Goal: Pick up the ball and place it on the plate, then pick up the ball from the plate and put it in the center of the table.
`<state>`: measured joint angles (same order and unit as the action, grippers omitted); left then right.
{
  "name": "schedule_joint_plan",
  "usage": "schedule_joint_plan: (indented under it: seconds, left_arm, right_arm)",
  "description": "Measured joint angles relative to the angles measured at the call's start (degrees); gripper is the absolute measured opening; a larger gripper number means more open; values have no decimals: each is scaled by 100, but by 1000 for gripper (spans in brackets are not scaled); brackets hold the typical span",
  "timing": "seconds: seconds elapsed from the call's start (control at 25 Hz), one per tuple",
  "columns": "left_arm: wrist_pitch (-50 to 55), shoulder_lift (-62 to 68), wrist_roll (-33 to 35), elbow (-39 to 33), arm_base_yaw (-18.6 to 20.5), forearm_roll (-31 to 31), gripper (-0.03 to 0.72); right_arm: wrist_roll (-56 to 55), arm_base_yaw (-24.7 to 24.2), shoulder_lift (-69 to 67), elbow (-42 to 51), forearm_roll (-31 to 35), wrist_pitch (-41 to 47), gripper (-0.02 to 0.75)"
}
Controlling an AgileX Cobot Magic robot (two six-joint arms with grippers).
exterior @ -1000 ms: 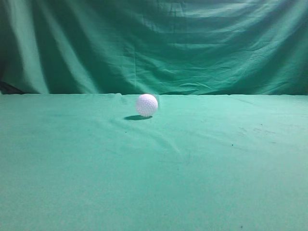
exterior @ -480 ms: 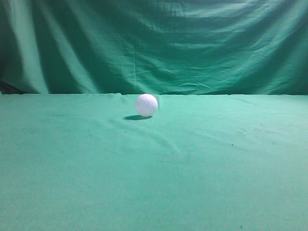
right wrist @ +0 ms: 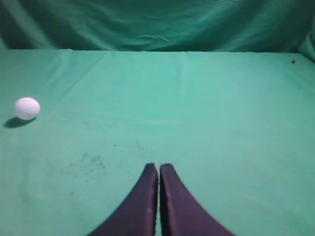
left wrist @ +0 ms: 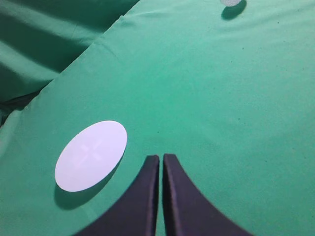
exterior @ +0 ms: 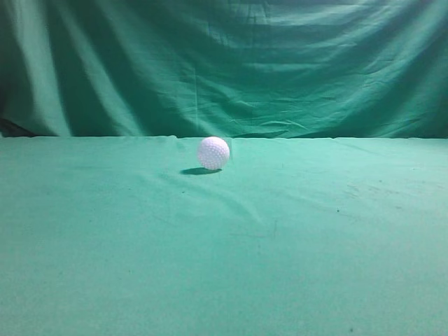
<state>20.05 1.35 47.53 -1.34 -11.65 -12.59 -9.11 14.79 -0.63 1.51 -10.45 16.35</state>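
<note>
From the left wrist, the left gripper [left wrist: 161,160] hangs above the table [left wrist: 206,98] with its two dark fingers pressed together, only a hairline slit between them and nothing held. Just to its left lies the plate [left wrist: 91,155], a flat white oval resting on the green cloth and casting a shadow at its lower edge. Far ahead and to the gripper's right, the ball [left wrist: 230,2] shows only as a sliver at the top edge of that view. From the right wrist, the right gripper [right wrist: 159,169] is likewise pinched closed and empty over the cloth. The ball sits well ahead and far off to its left, apart from both grippers, resting on the table.
</note>
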Motion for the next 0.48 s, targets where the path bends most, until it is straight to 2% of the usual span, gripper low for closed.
schedule_joint_plan:
  seconds: [0.2, 0.48]
  left_arm:
    - [0, 0, 0, 0, 0, 0, 0]
    - [0, 0, 0, 10, 0, 0, 0]
  right_arm:
    - [-4, -368, 114, 5, 32, 434, 0]
    - [-4, -712, 114, 5, 47, 499, 0]
